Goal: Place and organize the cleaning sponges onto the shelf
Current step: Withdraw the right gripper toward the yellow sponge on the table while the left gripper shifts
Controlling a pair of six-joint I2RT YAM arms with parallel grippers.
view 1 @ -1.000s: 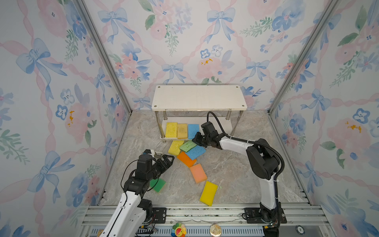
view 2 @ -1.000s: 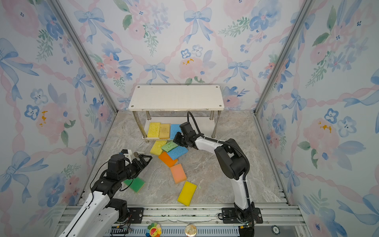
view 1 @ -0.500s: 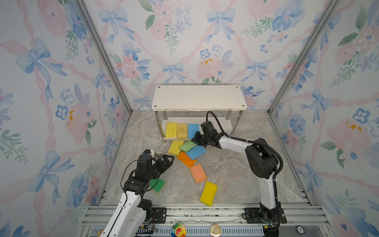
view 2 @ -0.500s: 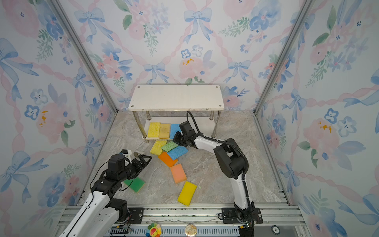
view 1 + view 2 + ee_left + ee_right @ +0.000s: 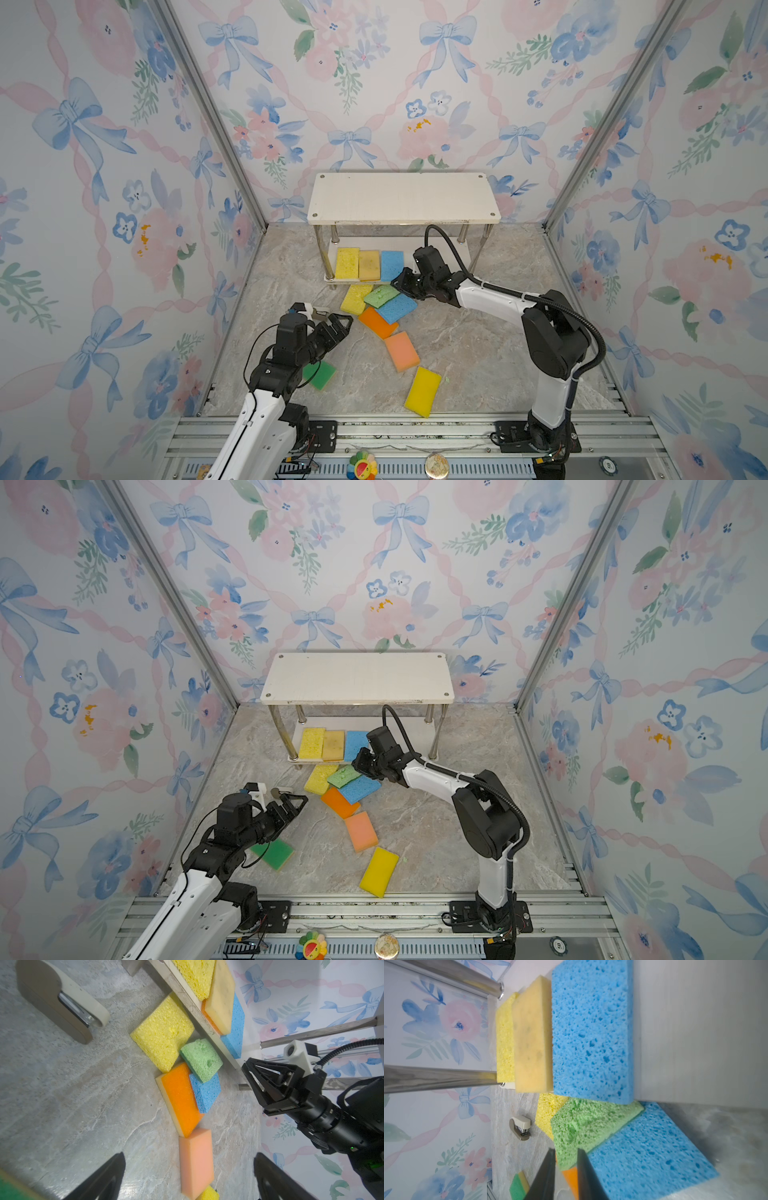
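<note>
The shelf (image 5: 399, 199) stands at the back. A yellow (image 5: 347, 262), a tan (image 5: 369, 264) and a blue sponge (image 5: 392, 264) lie side by side on its lower board. On the floor in front lie yellow (image 5: 355, 298), light green (image 5: 381, 295), blue (image 5: 397, 308), orange (image 5: 376, 323), peach (image 5: 401, 351), yellow (image 5: 423, 391) and dark green (image 5: 320, 374) sponges. My right gripper (image 5: 566, 1152) hovers at the shelf's front edge over the light green sponge (image 5: 589, 1124), fingers narrowly apart and holding nothing. My left gripper (image 5: 332, 320) is wide open and empty, left of the pile.
A small beige stapler (image 5: 520, 1127) lies on the marble floor by the left gripper, also seen in the left wrist view (image 5: 62, 1001). Floral walls close in three sides. A metal rail (image 5: 395, 428) runs along the front.
The right gripper's fingers have parted a little at the shelf's front edge. The left arm and all sponges are unmoved.
</note>
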